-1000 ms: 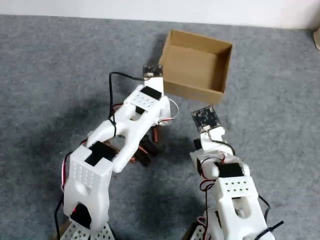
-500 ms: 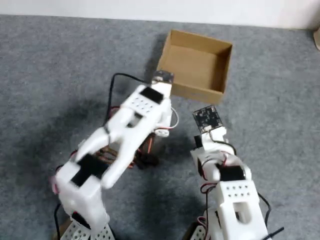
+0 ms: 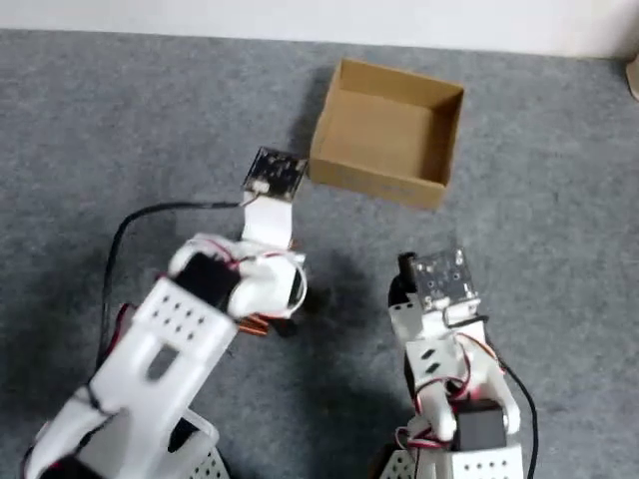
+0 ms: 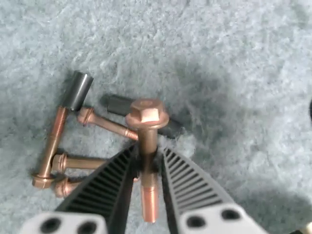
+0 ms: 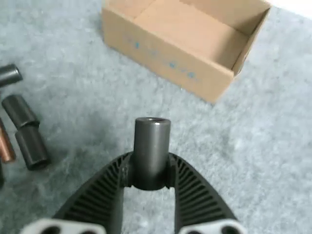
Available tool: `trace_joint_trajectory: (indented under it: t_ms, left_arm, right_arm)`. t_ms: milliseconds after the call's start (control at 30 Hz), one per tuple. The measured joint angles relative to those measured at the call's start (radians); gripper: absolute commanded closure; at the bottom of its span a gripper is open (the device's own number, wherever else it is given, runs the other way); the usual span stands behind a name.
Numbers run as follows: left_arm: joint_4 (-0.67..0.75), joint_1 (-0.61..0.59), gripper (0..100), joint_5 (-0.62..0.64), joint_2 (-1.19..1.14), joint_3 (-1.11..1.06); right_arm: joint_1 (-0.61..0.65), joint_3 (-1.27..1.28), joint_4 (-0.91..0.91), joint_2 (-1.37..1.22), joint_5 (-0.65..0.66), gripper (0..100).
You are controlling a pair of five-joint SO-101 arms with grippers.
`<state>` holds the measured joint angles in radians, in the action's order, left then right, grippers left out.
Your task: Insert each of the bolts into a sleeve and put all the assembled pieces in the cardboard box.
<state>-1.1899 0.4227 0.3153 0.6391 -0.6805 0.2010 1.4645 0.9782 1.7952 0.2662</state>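
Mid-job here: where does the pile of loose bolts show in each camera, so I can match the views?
High view: loose bolts poke out from under the left arm's wrist, nearer the arm bases than the cardboard box.
Left wrist view: on the carpet just past the left gripper, beside dark sleeves.
Right wrist view: one copper shank at the picture's edge, next to dark sleeves.
Shared landmark: the dark sleeves, in both wrist views.

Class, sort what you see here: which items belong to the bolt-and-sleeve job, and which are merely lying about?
Belong to the job:
bolt held in the left claw
sleeve held in the right claw
loose bolts
loose sleeves
cardboard box

Just lying about:
grey carpet
black cable
pale object, too cropped to identify
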Motion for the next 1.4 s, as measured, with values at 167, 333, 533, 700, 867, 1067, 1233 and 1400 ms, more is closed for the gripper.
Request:
trace_joint_trajectory:
  t_ms: [167, 333, 533, 700, 867, 1067, 1233, 1400]
  left_arm:
    - [0.000, 0.003, 100, -0.029, 0.153, -0.101]
    - [0.000, 0.002, 100, -0.064, 0.338, -0.210]
    - [0.092, 0.002, 100, -0.123, 0.611, -0.356]
    - [0.215, 0.000, 100, -0.169, 0.845, -0.531]
    - [0.361, 0.000, 100, -0.175, 1.051, -0.695]
    - [0.597, -0.002, 100, -0.169, 1.169, -0.827]
    - [0.801, -0.054, 100, 0.003, 1.169, -0.850]
    - [0.853, -0.091, 100, 0.241, 1.171, -0.850]
  right_arm:
    - [-0.002, 0.000, 0.021, 0.028, 0.000, 99.5]
    - [0.003, 0.000, 0.021, 0.037, -0.034, 99.5]
    - [0.097, 0.000, 0.021, 0.037, -0.057, 99.5]
    - [0.140, 0.000, -0.011, 0.037, -0.057, 99.5]
    - [0.143, 0.014, -0.118, 0.038, -0.084, 99.5]
    - [0.141, 0.068, -0.215, 0.038, -0.161, 99.5]
    - [0.147, 0.126, -0.269, 0.038, -0.167, 99.5]
    - [0.275, 0.141, -0.281, 0.038, -0.167, 99.5]
